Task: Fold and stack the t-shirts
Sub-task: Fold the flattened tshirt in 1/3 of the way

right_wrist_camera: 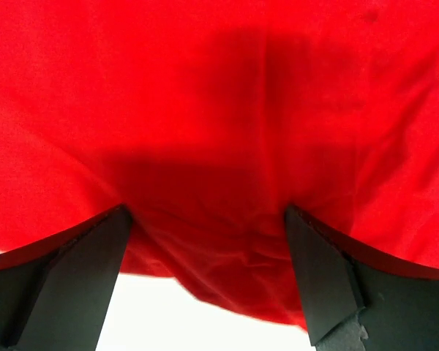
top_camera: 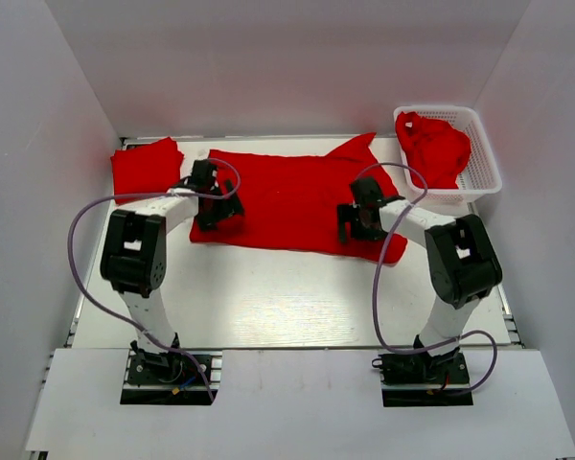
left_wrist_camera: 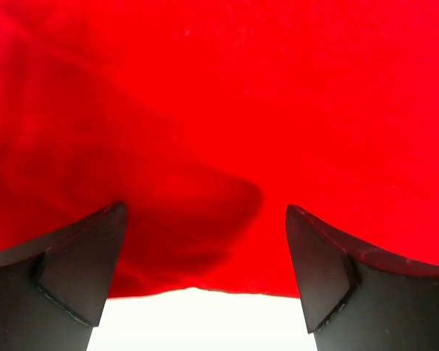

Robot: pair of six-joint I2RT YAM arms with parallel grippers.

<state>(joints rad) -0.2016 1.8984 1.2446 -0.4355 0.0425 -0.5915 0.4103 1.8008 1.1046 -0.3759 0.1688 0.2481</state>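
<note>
A red t-shirt lies spread flat across the middle of the table, its near edge in both wrist views. Over its left near corner stands my left gripper, open, with cloth under the jaws and nothing between them. My right gripper stands open over the right near edge, also gripping nothing. A folded red t-shirt lies at the far left. More crumpled red t-shirts fill the basket.
The white lattice basket stands at the far right by the wall. White walls close in the table on three sides. Purple cables loop from each arm over the near table.
</note>
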